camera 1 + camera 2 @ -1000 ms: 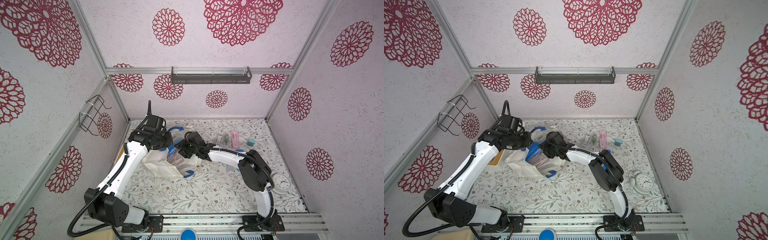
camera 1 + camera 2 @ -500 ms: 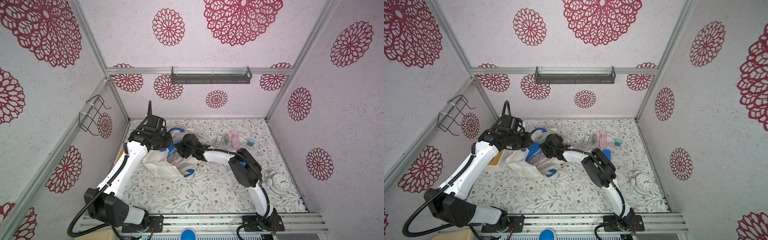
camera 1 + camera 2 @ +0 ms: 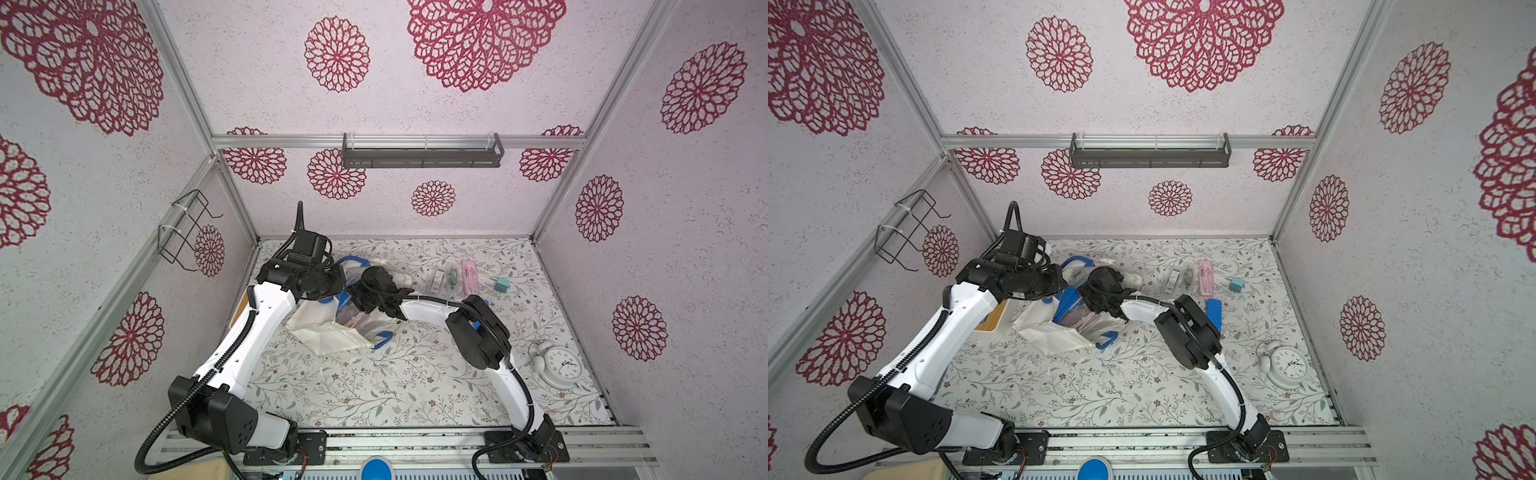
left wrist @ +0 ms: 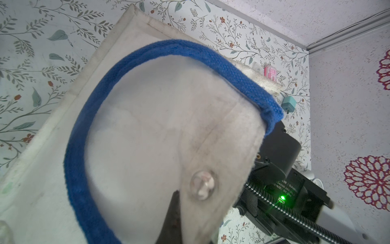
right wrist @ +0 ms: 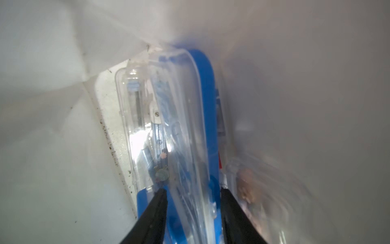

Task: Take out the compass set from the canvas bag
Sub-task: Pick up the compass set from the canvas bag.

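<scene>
The off-white canvas bag (image 3: 328,332) (image 3: 1054,336) with blue handles lies at the table's left, its mouth held up. My left gripper (image 3: 337,284) (image 4: 183,221) is shut on the canvas bag's rim beside a snap button (image 4: 202,186). My right gripper (image 3: 358,300) (image 5: 192,190) reaches inside the bag. Its two black fingers are closing on either side of the compass set (image 5: 185,126) (image 3: 1065,305), a blue case with a clear lid standing on edge. One fingertip (image 5: 160,192) is on the lid's side and one on the blue back's side.
A second clear packet (image 5: 253,186) lies beside the case inside the bag. On the table behind stand a pink case (image 3: 469,272), clear packets (image 3: 444,279) and a teal cube (image 3: 501,284). A blue object (image 3: 1214,313) sits under my right arm. A white alarm clock (image 3: 561,365) stands at the right.
My right arm has pushed further left into the bag and its jaws have narrowed around the case. The left arm and the bag rim have stayed put.
</scene>
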You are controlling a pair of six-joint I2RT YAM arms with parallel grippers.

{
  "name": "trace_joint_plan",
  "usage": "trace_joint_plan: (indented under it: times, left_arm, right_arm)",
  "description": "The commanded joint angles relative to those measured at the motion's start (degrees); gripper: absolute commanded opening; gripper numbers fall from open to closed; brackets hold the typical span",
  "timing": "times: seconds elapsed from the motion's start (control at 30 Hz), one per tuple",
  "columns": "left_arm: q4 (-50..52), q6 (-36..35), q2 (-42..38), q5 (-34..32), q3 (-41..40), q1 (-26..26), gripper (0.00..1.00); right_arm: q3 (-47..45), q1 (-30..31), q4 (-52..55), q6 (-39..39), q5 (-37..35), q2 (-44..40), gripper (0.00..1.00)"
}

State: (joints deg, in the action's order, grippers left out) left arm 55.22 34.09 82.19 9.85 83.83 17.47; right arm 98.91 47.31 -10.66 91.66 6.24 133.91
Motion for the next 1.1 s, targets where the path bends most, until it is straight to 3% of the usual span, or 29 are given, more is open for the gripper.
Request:
trace_joint_plan:
  times: [0.0, 0.43, 1.07]
  left_arm:
    - [-0.5, 0.0, -2.2, 1.6, 0.3, 0.3, 0.00]
    - [-0.6, 0.7, -3.6, 0.9, -1.1, 0.5, 0.00]
    - [-1.4, 1.5, -4.1, -3.1, -1.9, 0.3, 0.00]
  right_arm:
    - [2.4, -1.7, -3.9, 1.1, -1.4, 1.4, 0.37]
    - [12.9, -2.0, 0.7, -6.2, 3.3, 4.5, 0.16]
    - [-0.9, -1.9, 1.1, -12.8, 6.0, -10.2, 0.09]
